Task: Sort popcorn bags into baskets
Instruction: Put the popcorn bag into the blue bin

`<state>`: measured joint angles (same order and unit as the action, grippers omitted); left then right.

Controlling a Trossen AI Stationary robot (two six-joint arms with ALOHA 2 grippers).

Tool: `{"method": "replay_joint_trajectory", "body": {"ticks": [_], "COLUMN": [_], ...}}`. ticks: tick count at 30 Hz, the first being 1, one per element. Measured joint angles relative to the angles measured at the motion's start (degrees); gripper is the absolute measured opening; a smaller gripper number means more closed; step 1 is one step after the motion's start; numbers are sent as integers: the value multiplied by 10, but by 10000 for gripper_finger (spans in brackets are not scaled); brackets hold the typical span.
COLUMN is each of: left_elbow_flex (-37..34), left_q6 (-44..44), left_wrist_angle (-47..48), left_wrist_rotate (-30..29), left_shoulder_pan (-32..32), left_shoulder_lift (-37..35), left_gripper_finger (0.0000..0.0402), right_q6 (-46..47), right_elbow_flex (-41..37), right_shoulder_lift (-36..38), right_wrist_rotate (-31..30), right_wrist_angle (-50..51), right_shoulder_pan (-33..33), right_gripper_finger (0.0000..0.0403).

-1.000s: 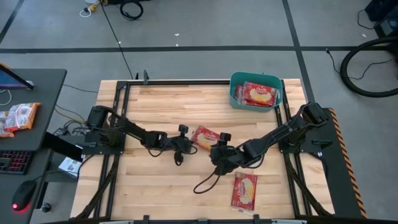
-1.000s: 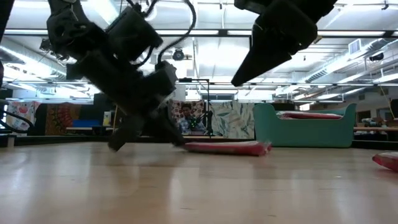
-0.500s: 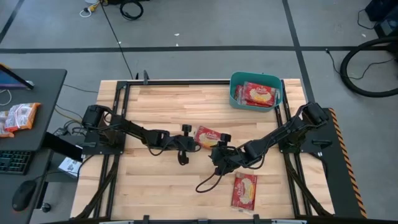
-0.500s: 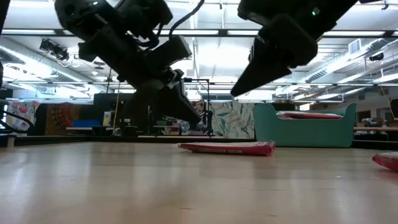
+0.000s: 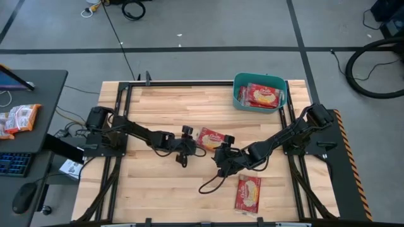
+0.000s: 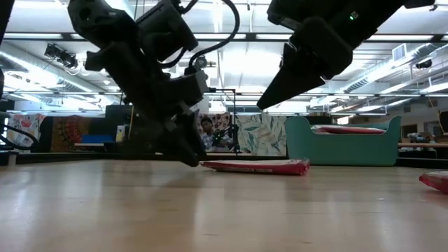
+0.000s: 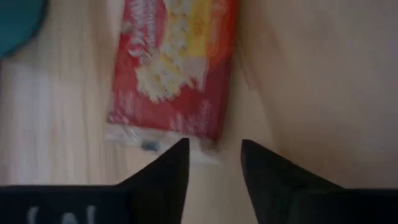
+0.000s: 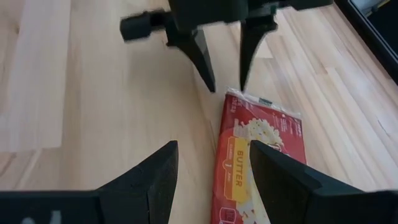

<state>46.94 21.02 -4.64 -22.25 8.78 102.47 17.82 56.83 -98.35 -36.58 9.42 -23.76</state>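
While both parted pincers flank it, the central popcorn bag blurs, top cropped.

Grey floor crossed by dark tape lines. Black cables at 12 o'clock; thick hose loop at 2. Dark desk at 9, keyboard and mouse below. Low view: open ceiling, bright strip lights, leafy mural wall.

Open-plan lab or workshop: grey concrete floor, exposed ceiling strip lights, black side desk with keyboard.
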Motion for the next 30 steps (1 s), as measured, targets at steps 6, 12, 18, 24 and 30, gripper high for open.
{"method": "replay_joint_trajectory", "body": {"ticks": [6, 12, 18, 24, 30], "left_elbow_flex": [1, 2, 1, 1, 10], "left_q6": [24, 27, 21, 15, -35], "left_wrist_angle": [-39, -50, -45, -44, -32], "left_wrist_rotate": [-46, -54, -45, -45, -7], "left_shoulder_pan": [1, 0, -2, -2, -2], "left_shoulder_lift": [32, 42, 44, 42, 6], "left_gripper_finger": [166, 124, 22, 6, 3], "right_q6": [0, 0, -14, -20, -48], "right_elbow_flex": [0, 0, 0, 0, 0], "right_shoulder_lift": [0, 0, 0, 0, 0], "right_wrist_rotate": [1, 9, 28, 28, 28], "right_wrist_angle": [-5, -8, -7, -5, -5], "right_shoulder_pan": [0, 0, 0, 0, 0], "right_gripper_finger": [205, 205, 205, 205, 205]}}
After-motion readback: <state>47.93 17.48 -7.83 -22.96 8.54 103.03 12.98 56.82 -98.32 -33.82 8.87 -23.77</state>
